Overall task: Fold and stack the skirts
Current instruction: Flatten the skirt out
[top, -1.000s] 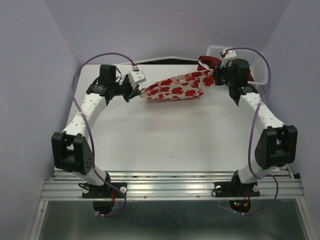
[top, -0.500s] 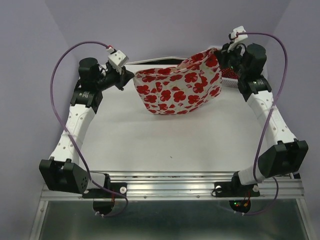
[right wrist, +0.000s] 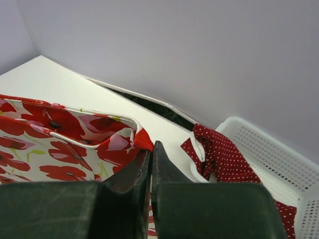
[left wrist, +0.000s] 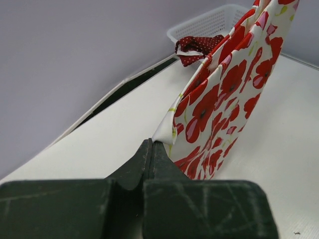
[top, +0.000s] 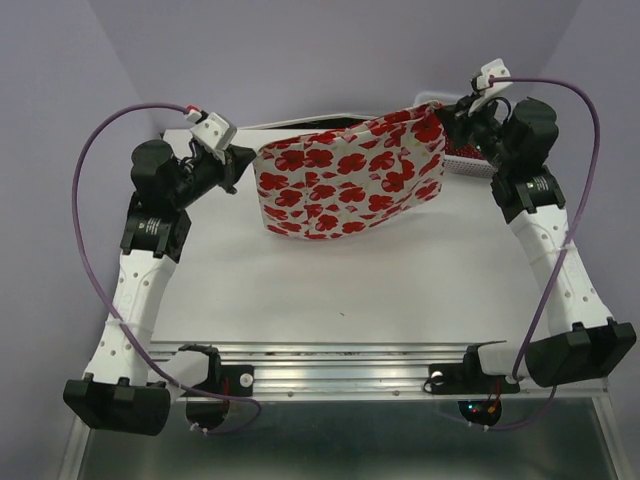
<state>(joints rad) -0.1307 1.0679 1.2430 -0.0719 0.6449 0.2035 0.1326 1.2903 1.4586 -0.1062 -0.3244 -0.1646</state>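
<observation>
The white skirt with red poppies [top: 350,175] hangs spread between my two grippers above the back of the table. My left gripper [top: 240,160] is shut on its left top corner; in the left wrist view [left wrist: 150,144] the cloth [left wrist: 224,94] drops away from the closed tips. My right gripper [top: 452,115] is shut on its right top corner, where a red tab [right wrist: 143,139] shows at the tips [right wrist: 151,147]. The dark red dotted skirt [right wrist: 219,157] hangs over the rim of the white basket [right wrist: 279,154] at the back right.
The white lattice basket [top: 470,160] stands at the back right corner, partly behind the right arm. A dark slot [right wrist: 149,105] runs along the table's back edge by the wall. Purple walls close in on both sides.
Both grippers have risen and pulled apart, lifting the poppy skirt higher above the table. It now hangs open and flat instead of bunched lower above the table.
</observation>
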